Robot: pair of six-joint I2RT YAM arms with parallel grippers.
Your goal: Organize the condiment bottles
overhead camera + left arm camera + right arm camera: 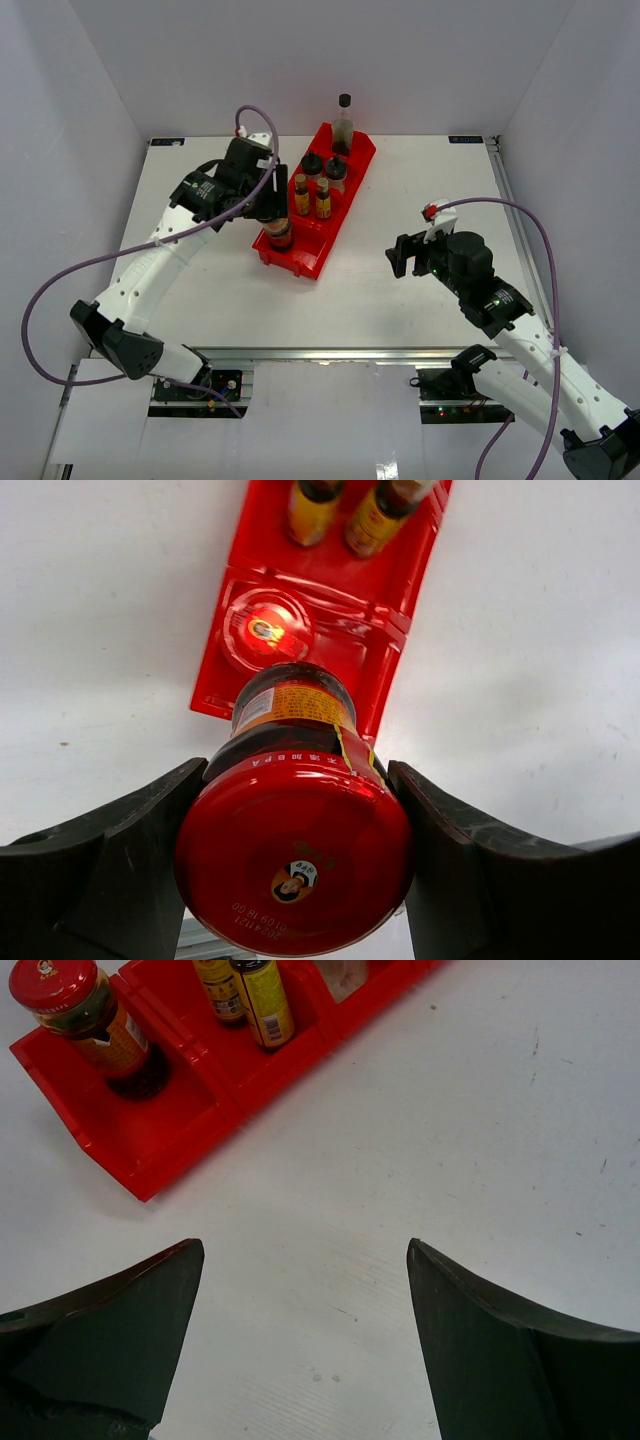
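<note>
Currently one red-lidded jar stands in the end compartment of the red tray nearest the arms; another is held tilted in the air near it. The left gripper pinches its lid from both sides. In the next compartment stand 2 yellow-labelled bottles, then 2 black-capped shakers, then 1 tall clear bottle at the far end. The right gripper hangs with fingers spread over the bare table, well apart from the tray.
</note>
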